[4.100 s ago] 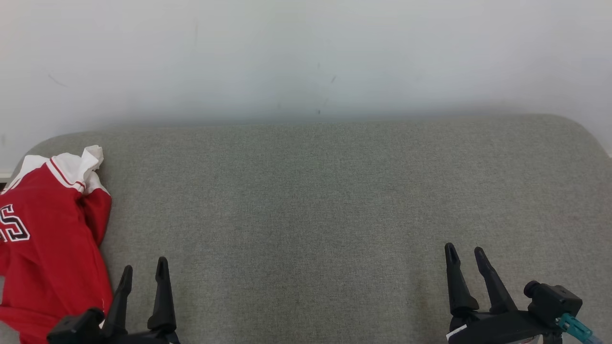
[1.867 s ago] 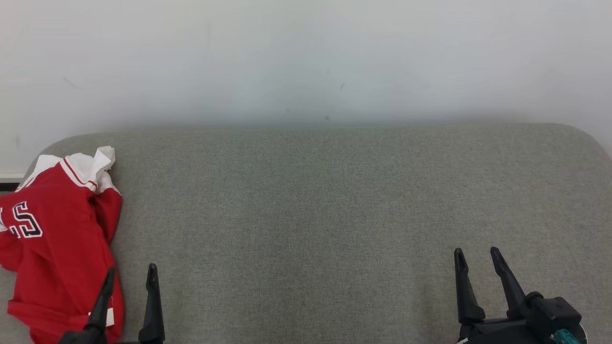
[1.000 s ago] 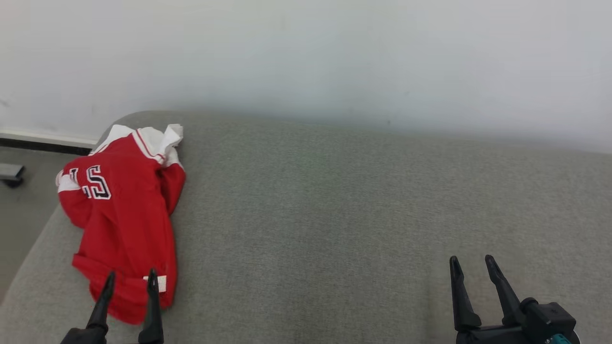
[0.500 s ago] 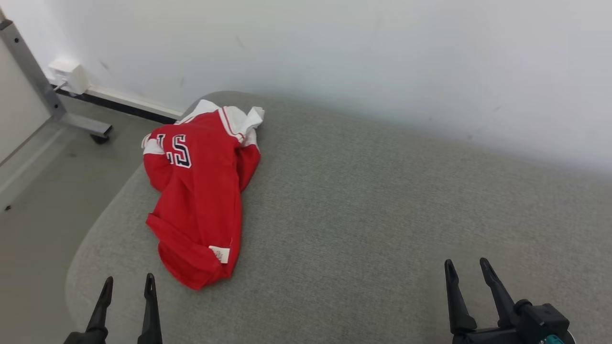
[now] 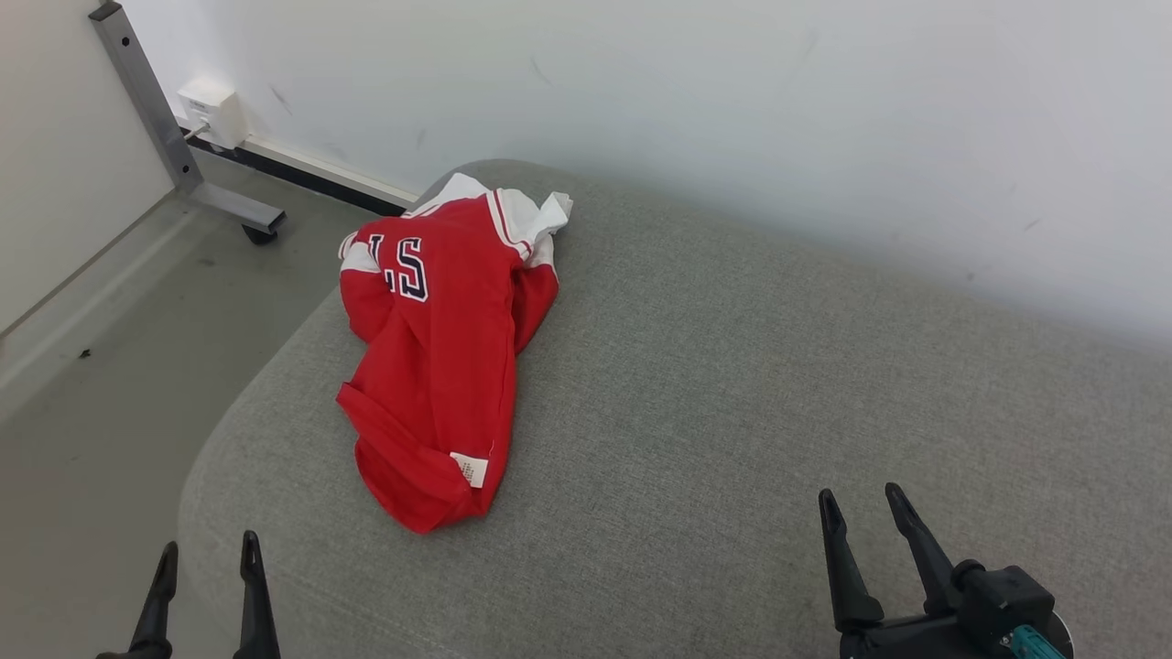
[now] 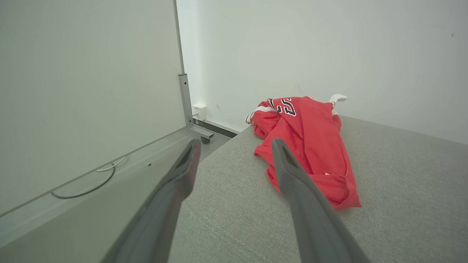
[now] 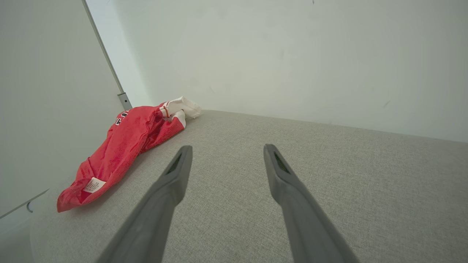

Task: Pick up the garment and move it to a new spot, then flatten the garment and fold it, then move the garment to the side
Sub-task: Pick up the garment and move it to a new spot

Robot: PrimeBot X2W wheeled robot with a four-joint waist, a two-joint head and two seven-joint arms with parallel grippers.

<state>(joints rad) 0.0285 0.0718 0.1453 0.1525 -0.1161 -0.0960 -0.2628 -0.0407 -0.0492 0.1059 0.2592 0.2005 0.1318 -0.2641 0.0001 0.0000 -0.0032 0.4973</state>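
- The left fingers (image 5: 249, 586) sit at about 7 o'clock in the head view. They are spread apart and hold nothing, and they straddle the left edge of the grey cushion (image 5: 732, 412), with bare floor (image 5: 110, 384) beside it.
- The garment (image 5: 439, 357), a red jersey with white trim, lies bunched at about 10 o'clock on the cushion, near its rounded end and the wall. From the left fingers it is at 1 o'clock, and they do not touch it.
- We judge the pick-up to be the step in hand, and the left arm is the nearer one. We would send it toward 1 o'clock and bring it down on a raised fold rather than on flat cloth.
- We aim for the hem by the white label (image 5: 472, 469), the closest edge, and pinch only a few layers so the cloth can open out afterwards.
- The right fingers (image 5: 841, 572), at 5 o'clock, are likewise spread and empty. They are well apart from the garment, which lies at their 10 o'clock. We hold them back from the open middle of the cushion, a likely new spot.
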